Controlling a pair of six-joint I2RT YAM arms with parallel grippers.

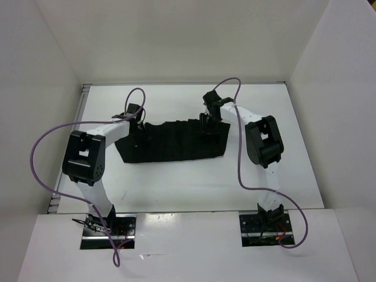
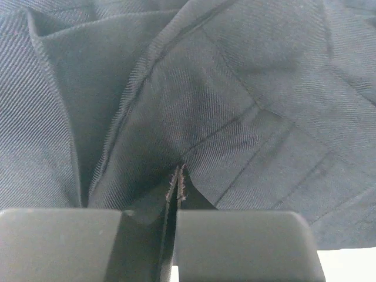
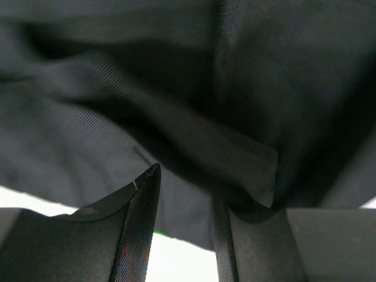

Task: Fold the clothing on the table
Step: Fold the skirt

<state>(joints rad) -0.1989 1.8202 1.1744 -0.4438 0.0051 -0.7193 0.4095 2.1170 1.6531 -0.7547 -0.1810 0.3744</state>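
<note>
White tabletop (image 1: 176, 188), and on it the black skirt (image 1: 173, 144) lies flat in the middle. Its long side runs left to right across the two arms. That's the line that matters here: both arms are reaching over to the far edge of the cloth, one at each end, and the fabric lies around their fingers, not only towards the arm bases. So I'd judge the fold has to come this way, far edge drawn over to the near edge.

The left end effector (image 1: 140, 136) is down on the cloth's left part, well in from the corner, the nearer arm for that end. Close up it is pressed tight together (image 2: 176, 217), with a frayed bit of hem pinched between the pads.

The right end effector (image 1: 207, 126) is on the far-right part of that edge. Its fingers stand spread with a clear gap (image 3: 185, 194). A fold of cloth hangs at one tip, and as far as I can see it isn't clamped.
</note>
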